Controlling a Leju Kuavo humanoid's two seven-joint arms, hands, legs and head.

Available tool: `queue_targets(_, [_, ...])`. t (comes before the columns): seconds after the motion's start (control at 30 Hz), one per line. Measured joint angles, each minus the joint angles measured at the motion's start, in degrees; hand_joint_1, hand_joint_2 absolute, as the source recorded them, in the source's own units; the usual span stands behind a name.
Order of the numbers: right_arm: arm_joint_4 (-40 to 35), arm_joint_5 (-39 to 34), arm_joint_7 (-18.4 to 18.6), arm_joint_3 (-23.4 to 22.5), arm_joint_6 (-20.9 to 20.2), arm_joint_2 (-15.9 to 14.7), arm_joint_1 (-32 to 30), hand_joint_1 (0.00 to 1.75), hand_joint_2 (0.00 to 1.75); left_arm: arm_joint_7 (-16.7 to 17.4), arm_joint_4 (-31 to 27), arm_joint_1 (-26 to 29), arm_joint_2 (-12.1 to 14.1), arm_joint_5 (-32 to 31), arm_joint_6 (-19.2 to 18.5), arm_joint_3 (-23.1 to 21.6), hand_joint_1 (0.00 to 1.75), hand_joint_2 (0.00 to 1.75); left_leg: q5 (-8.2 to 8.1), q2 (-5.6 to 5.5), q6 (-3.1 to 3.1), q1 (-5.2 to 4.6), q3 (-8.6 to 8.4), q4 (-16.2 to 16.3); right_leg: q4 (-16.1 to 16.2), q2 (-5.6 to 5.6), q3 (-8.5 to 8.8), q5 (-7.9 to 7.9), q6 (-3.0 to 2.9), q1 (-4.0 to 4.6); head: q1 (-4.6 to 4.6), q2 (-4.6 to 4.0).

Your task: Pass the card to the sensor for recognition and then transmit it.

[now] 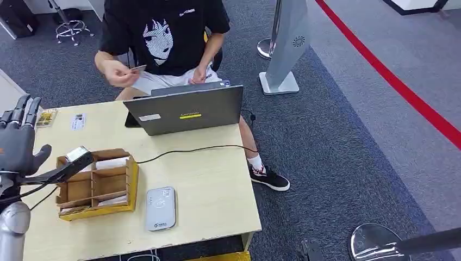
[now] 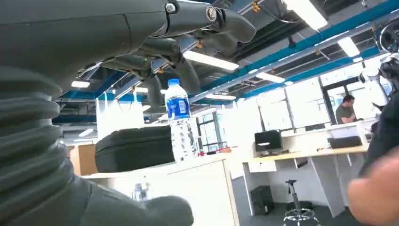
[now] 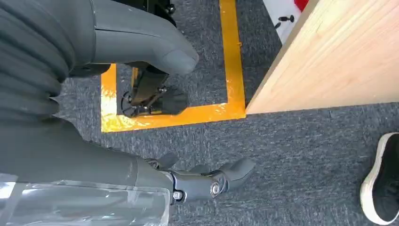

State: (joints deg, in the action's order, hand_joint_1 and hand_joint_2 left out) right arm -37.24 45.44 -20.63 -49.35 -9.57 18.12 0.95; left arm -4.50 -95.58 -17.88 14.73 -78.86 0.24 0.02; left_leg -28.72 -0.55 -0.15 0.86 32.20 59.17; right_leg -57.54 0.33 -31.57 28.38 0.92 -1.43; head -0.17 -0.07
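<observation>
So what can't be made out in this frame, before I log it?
- Card in the person's hand: head view, too small and blurred to read.
- Compartments of the wooden organizer: head view, left wrist camera and its mount cover part of them.
- Print on the sensor: too small.
- Laptop screen: faces away.
- Right hand: right wrist view, fingers partly cut off, hanging over the floor, apparently holding nothing.

On the desk [image 1: 217, 190] a divided box [image 1: 98, 184] sits at the left, with the sensor [image 1: 161, 208] just right of it near the front edge. A laptop [image 1: 187, 111] stands behind them at the far edge. Beyond it a seated person [image 1: 163, 38] holds a card [image 1: 138, 69].
</observation>
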Motion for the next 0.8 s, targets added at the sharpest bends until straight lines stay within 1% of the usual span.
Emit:
queue_targets(0.17, [-0.2, 0.0, 0.2, -0.2, 0.0, 0.0, 0.0, 0.0, 1.75, -0.5, -0.7, 0.4, 0.0, -0.2, 0.8, 0.0, 0.0, 1.75, 0.0, 0.0, 0.0, 0.0, 0.01, 0.0, 0.0, 0.0, 0.0, 0.0, 0.0, 0.0, 0.0, 0.0])
queue_targets(0.23, [-0.2, 0.1, 0.2, -0.3, 0.0, 0.1, 0.0, 0.0, 1.75, -0.9, -1.2, 0.8, 0.0, -0.2, 1.9, 0.0, 0.0, 1.75, 0.0, 0.0, 0.0, 0.0, 0.01, 0.0, 0.0, 0.0, 0.0, 0.0, 0.0, 0.0, 0.02, 0.0])
queue_targets(0.33, [-0.2, 0.1, 0.2, -0.5, 0.3, 0.1, 0.0, 0.0, 1.75, -0.9, -3.7, 2.0, -0.7, 1.0, 6.5, 0.3, 0.0, 1.75, 0.0, 0.0, 0.0, 0.0, 0.02, 0.0, 0.0, 0.01, 0.0, 0.0, 0.0, 0.0, 0.0, 0.0])
queue_targets(0.4, [-0.1, -0.7, -0.1, -0.5, 1.4, 0.1, -0.1, 0.0, 1.75, -1.7, -8.4, 3.9, -3.0, 5.0, 8.9, 1.2, 0.0, 1.75, -0.01, 0.0, 0.0, 0.0, 0.04, 0.0, 0.0, 0.0, 0.0, 0.01, 0.01, -0.01, 0.02, 0.0])
queue_targets(0.53, [0.0, -4.1, 0.8, 0.2, 2.6, 0.2, -0.1, 0.0, 1.75, -4.1, -19.3, 8.8, -8.5, 12.5, 9.2, 3.4, 0.0, 1.75, -0.05, 0.02, 0.06, -0.04, 0.08, 0.0, 0.0, 0.02, -0.01, 0.02, 0.03, -0.03, 0.02, 0.0])
queue_targets(0.6, [-0.2, -6.1, 1.4, 0.7, 2.6, 0.2, -0.1, 0.0, 1.75, -7.4, -24.2, 12.4, -11.0, 18.2, 10.7, 4.6, 0.0, 1.75, -0.1, 0.15, 0.09, -0.06, 0.05, 0.0, 0.0, 0.09, -0.04, 0.02, 0.03, -0.04, 0.0, 0.0])
queue_targets(0.63, [-0.4, -7.2, 1.6, 1.1, 2.6, 0.2, -0.1, 0.0, 1.75, -9.8, -26.7, 14.7, -12.0, 21.9, 11.8, 5.3, 0.0, 1.75, -0.13, 0.2, 0.05, -0.06, 0.03, 0.0, 0.0, 0.15, -0.05, 0.03, 0.03, -0.04, 0.0, 0.0])
queue_targets(0.67, [-0.7, -8.3, 1.9, 1.5, 2.6, 0.2, -0.2, 0.0, 1.75, -12.2, -29.5, 17.2, -13.6, 25.3, 12.4, 6.2, 0.0, 1.75, -0.14, 0.24, 0.06, -0.06, 0.03, 0.0, 0.0, 0.17, -0.07, 0.05, 0.04, -0.04, 0.0, 0.0])
queue_targets(0.77, [-2.2, -12.9, 2.2, 2.9, 1.3, 0.2, -0.8, 0.0, 1.75, -19.7, -35.8, 25.1, -18.8, 33.1, 12.6, 8.9, 0.0, 1.75, -0.16, 0.23, 0.06, -0.06, 0.04, 0.0, 0.0, 0.15, -0.08, 0.12, 0.03, -0.04, 0.0, 0.0])
queue_targets(0.8, [-2.8, -14.5, 2.4, 3.3, 0.9, 0.2, -1.2, 0.0, 1.75, -21.6, -37.2, 27.4, -20.3, 35.7, 12.4, 9.9, 0.0, 1.75, -0.22, 0.22, 0.05, -0.06, 0.03, 0.0, 0.0, 0.15, -0.08, 0.14, 0.01, -0.04, -0.02, 0.0])
